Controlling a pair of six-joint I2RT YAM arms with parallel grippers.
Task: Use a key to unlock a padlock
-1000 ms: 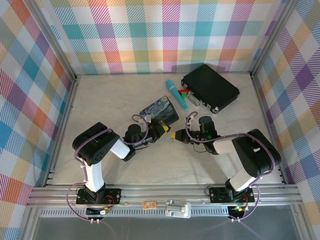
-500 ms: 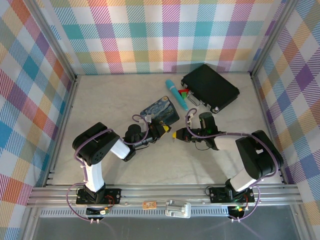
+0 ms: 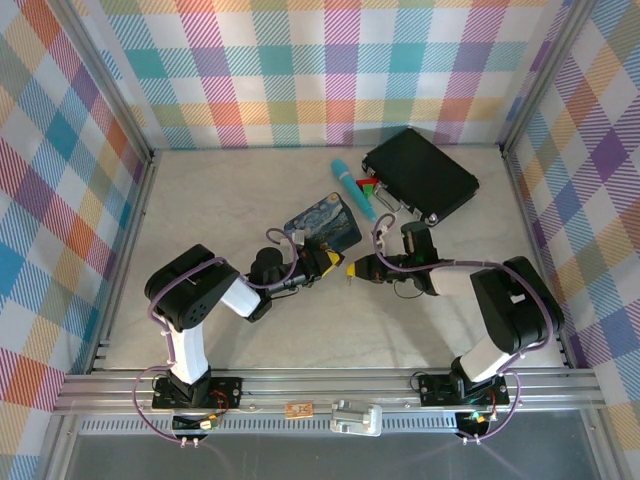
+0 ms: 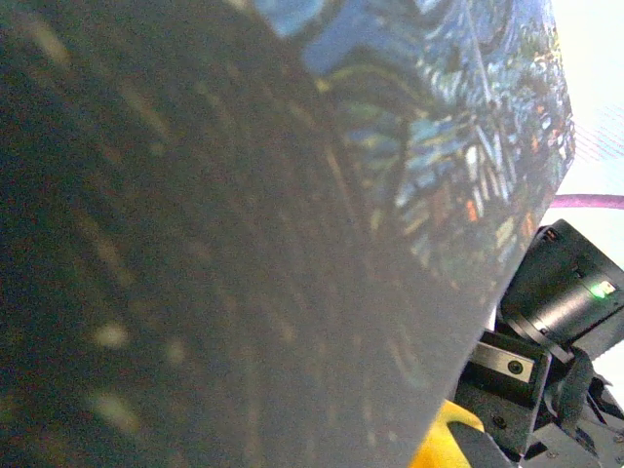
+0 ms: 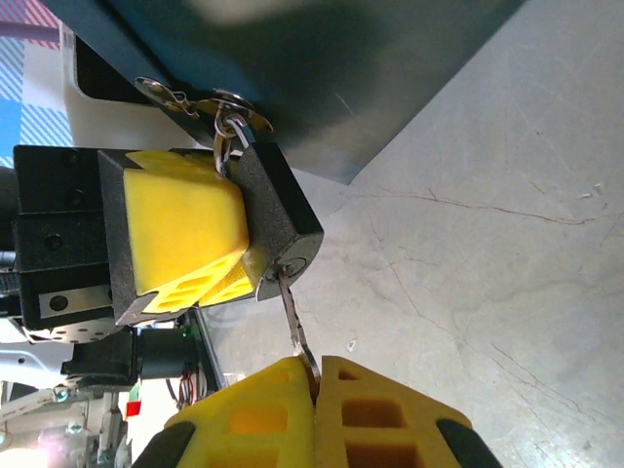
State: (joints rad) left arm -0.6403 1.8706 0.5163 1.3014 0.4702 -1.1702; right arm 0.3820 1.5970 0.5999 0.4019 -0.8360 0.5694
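Seen from above, the left arm reaches right across the pale table (image 3: 230, 200). The left gripper (image 3: 322, 262) lies at the near edge of a blue-and-yellow painted tin (image 3: 322, 222).

The right wrist camera shows the left gripper's yellow fingers (image 5: 185, 229) pinching the padlock (image 5: 278, 219), a small dark block. The thin shackle passes through a metal ring on the tin's clasp.

The key (image 5: 292, 314), a thin silvery blade, runs from the keyhole in the padlock's free end to the right gripper (image 5: 314, 366). How deep its tip sits cannot be told. That gripper's yellow fingers are pressed together on the key's other end.

From above, the two grippers almost meet tip to tip in the middle of the table. Behind them, further right, lies a teal pen (image 3: 354, 188), then a black case (image 3: 420, 175).
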